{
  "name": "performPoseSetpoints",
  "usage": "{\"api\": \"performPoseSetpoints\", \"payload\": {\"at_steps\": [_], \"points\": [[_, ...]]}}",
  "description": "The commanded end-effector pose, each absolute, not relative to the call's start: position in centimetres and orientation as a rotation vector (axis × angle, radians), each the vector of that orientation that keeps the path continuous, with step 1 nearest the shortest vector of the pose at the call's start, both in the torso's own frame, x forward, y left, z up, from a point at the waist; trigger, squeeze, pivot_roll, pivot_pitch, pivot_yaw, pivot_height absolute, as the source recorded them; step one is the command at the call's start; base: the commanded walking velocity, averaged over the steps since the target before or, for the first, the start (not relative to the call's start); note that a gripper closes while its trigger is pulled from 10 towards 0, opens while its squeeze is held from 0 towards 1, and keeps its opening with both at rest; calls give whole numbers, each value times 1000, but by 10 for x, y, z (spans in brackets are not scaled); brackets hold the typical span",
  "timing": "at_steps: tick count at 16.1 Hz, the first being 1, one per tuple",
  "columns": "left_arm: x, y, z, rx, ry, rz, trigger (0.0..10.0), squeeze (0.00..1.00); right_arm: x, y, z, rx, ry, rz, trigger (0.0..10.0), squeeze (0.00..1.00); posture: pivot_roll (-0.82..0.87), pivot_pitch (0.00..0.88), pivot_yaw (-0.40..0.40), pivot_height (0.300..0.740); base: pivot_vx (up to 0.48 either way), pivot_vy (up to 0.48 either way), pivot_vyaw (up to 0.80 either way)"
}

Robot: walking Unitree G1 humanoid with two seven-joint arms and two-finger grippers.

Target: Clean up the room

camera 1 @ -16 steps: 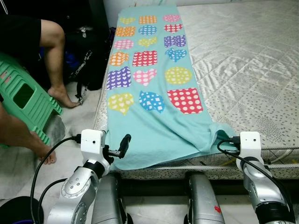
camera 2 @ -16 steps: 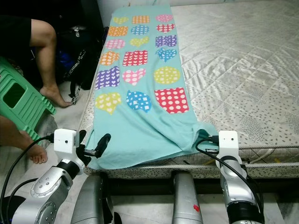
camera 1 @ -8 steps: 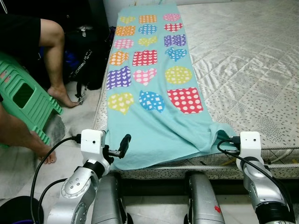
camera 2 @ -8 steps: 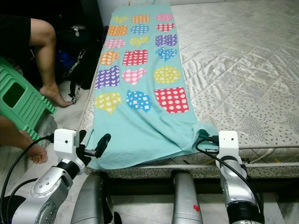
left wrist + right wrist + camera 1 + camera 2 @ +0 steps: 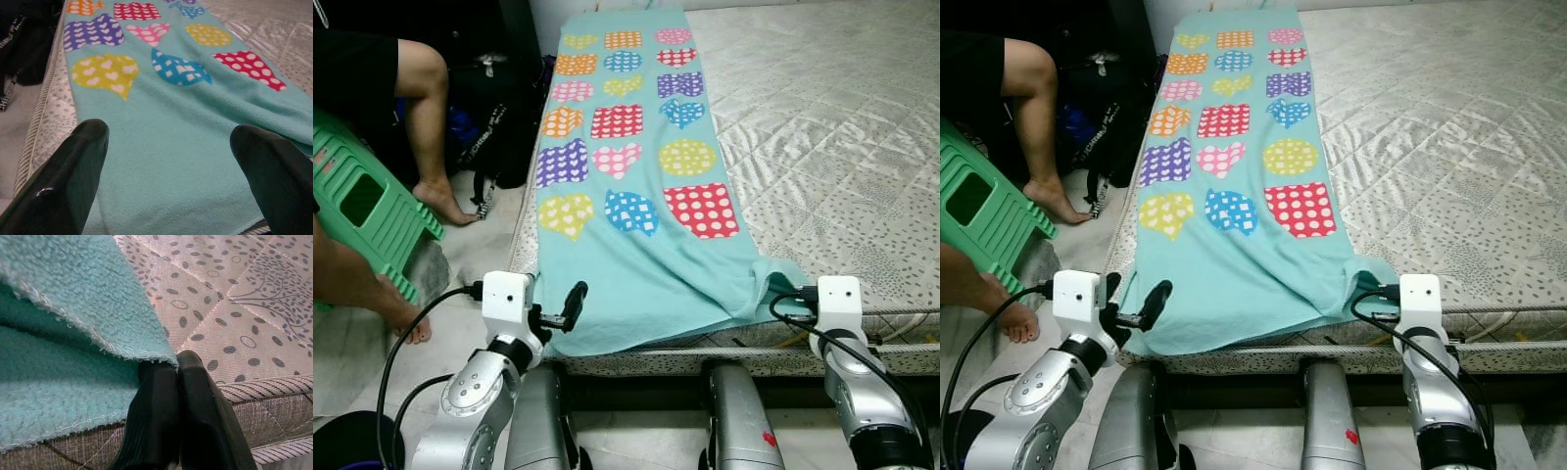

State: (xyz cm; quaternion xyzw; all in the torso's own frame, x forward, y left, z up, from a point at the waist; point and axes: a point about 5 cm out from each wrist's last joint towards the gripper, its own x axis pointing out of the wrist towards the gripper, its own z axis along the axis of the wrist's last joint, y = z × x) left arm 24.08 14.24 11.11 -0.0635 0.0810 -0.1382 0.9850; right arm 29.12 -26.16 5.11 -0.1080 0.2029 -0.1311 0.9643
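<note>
A teal blanket (image 5: pixel 636 255) printed with coloured spotted hearts lies lengthwise along the left side of the mattress (image 5: pixel 822 127). Its near edge hangs slightly over the mattress front. My left gripper (image 5: pixel 564 307) hovers at the blanket's near-left corner. In the left wrist view the left gripper (image 5: pixel 171 134) is open, its fingers (image 5: pixel 73 161) spread wide above the fabric with nothing between them. My right gripper (image 5: pixel 171 364) is shut, pinching the near-right corner of the blanket (image 5: pixel 73 308), which rises in a small fold (image 5: pixel 773 279) there.
A person sits on a green plastic stool (image 5: pixel 362 206) at the left, bare feet (image 5: pixel 445 204) on the floor. A black bag (image 5: pixel 494 127) leans against the bed's left side. The mattress front edge (image 5: pixel 705 343) runs just ahead of my legs.
</note>
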Motion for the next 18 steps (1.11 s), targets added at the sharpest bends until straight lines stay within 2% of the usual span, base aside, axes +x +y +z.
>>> {"api": "performPoseSetpoints", "payload": {"at_steps": [1,11,12,13,14,17,18], "points": [[240,147,114,-115,153,-267,10000,0,287,-267,49,-213,431,-280,0,0,-57,53,78,521,0,0,0],[240,147,114,-115,153,-267,10000,0,287,-267,49,-213,431,-280,0,0,-57,53,78,521,0,0,0],[242,148,115,-115,140,-267,10000,0,274,-261,57,-159,346,-220,0,0,-82,46,83,521,0,0,0],[246,151,118,-111,109,-224,10000,0,253,-231,82,-50,158,-54,0,0,-95,30,79,521,0,0,0],[247,153,119,-109,98,-205,10000,0,247,-218,91,-14,97,1,0,0,-94,29,78,521,0,0,0],[248,153,119,-108,96,-202,10000,0,250,-217,94,-17,87,-15,0,0,-95,27,80,521,0,0,0],[248,154,119,-109,96,-202,10000,0,250,-217,96,-32,100,-18,3333,0,-96,27,80,521,0,0,0]]}}
